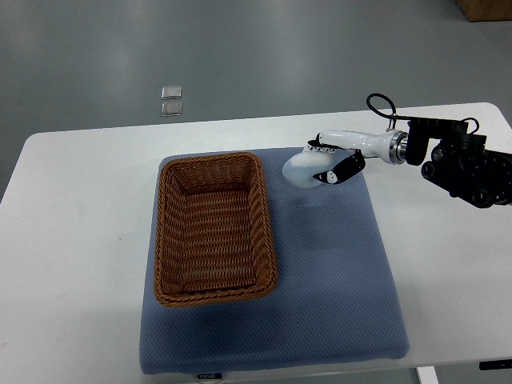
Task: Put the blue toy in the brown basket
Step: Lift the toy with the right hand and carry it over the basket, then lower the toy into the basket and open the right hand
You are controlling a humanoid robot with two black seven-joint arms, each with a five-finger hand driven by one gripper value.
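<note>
While the blue toy (302,170), a pale rounded lump, sits clasped in the right hand (326,162), the job is a short carry and a clean drop. White and black-tipped fingers (346,170) wrap it from the arm's side, so the toy juts out past the fingertips toward the brown basket (214,230); it appears lifted off the blue mat (336,272), judging by the faint shadow just below the hand, though how high cannot be told from one steep view. The basket lies beyond the fingertips and farther from the arm's base, its closest rim only a short way off the toy. To do this well, I would judge that the hand should keep its clasp firm, rise enough to clear the woven rim, travel on in the direction the fingers already point until the toy hangs over the basket's open floor rather than over its wall, then lower and only then let go. A soft, round thing may roll, so a low release seems wise. No left arm shows above the white table (72,240)
</note>
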